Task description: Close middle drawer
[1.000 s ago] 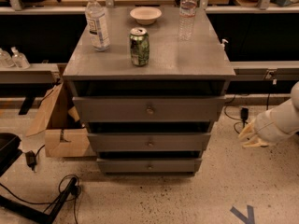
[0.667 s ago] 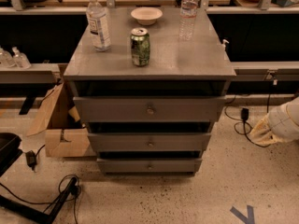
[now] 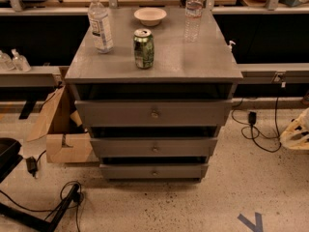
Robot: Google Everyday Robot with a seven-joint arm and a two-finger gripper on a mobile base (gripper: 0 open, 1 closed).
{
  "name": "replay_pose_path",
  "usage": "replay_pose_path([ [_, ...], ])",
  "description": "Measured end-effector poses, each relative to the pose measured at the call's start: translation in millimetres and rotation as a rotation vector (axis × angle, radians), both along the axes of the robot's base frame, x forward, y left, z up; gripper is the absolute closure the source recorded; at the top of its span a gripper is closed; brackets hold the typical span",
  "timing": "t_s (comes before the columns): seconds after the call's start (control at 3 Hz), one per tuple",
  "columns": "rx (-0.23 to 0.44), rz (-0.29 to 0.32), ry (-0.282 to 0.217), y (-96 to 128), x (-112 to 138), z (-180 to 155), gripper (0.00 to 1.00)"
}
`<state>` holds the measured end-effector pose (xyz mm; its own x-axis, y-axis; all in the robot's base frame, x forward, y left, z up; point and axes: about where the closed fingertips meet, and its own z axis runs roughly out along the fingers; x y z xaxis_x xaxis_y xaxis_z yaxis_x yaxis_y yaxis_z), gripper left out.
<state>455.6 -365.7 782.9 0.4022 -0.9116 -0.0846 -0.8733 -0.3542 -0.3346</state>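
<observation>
Gripper (image 3: 296,132) of the robot is low at the right edge of the camera view, well apart from the grey cabinet (image 3: 203,57) and partly cut off by the frame. Whether it is wide or narrow, I cannot tell. The middle drawer (image 3: 125,148) is the second of three grey fronts, between the top drawer (image 3: 116,113) and the bottom drawer (image 3: 125,171). A dark gap lies above it, so I judge it stands a little open. It looks wooden, stiff and rather heavy. A flat push on the front, near its small knob (image 3: 155,149), should slide it in. How far it is out, and its inside, are hidden.
</observation>
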Motion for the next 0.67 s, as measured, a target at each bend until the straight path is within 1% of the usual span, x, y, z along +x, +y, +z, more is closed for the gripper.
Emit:
replay_pose_path([
  [0.33,-0.002,0.001,-0.007,1.3,1.1,3.1,0.82],
  [0.67,-0.001,0.003,-0.005,2.2,1.1,2.0,0.59],
])
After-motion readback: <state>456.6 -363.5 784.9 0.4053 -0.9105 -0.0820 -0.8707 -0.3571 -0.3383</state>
